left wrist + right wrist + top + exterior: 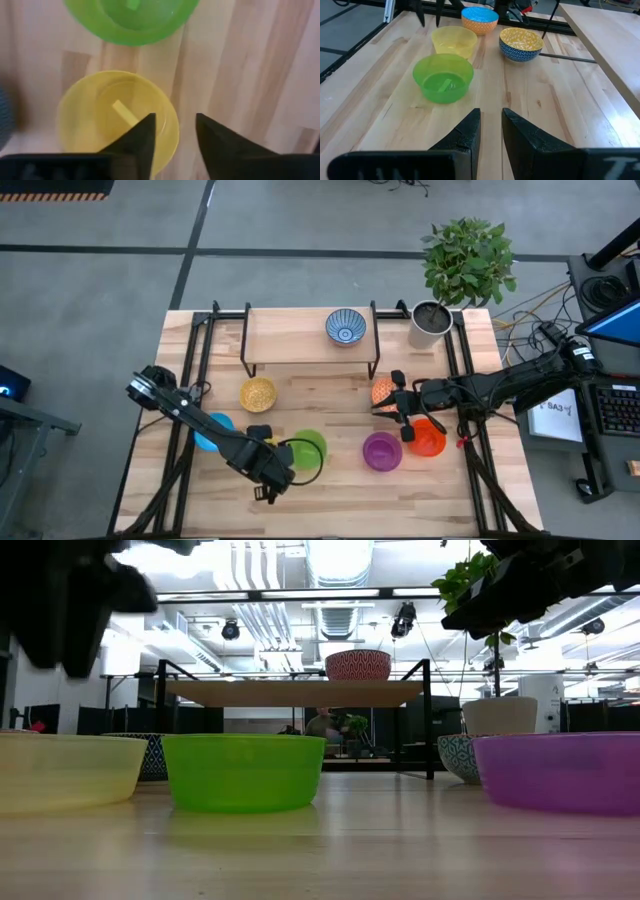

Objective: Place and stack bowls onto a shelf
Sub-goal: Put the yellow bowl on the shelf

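Eight bowls are in play, and only one, the blue-and-white bowl [345,327], sits on the shelf [290,335] at the far side of the table [330,505]. My left gripper [175,120] hangs low over the yellow bowl [100,115], its fingers spread and straddling the rim nearest the bare wood. The bowl stands on the table, and I can see a gap beside each finger. The green bowl [132,20] lies just beyond it, with the light blue bowl [213,430] under my left arm and the gold-speckled bowl [258,393] nearer the shelf. My right gripper [491,117] is raised above the table with only a narrow slit between its fingers and nothing in it. It sits beside the orange patterned bowl [381,391], with the orange-red bowl [430,440] and the purple bowl [382,450] close by. A grey plant pot [430,323] stands at the shelf's right end.
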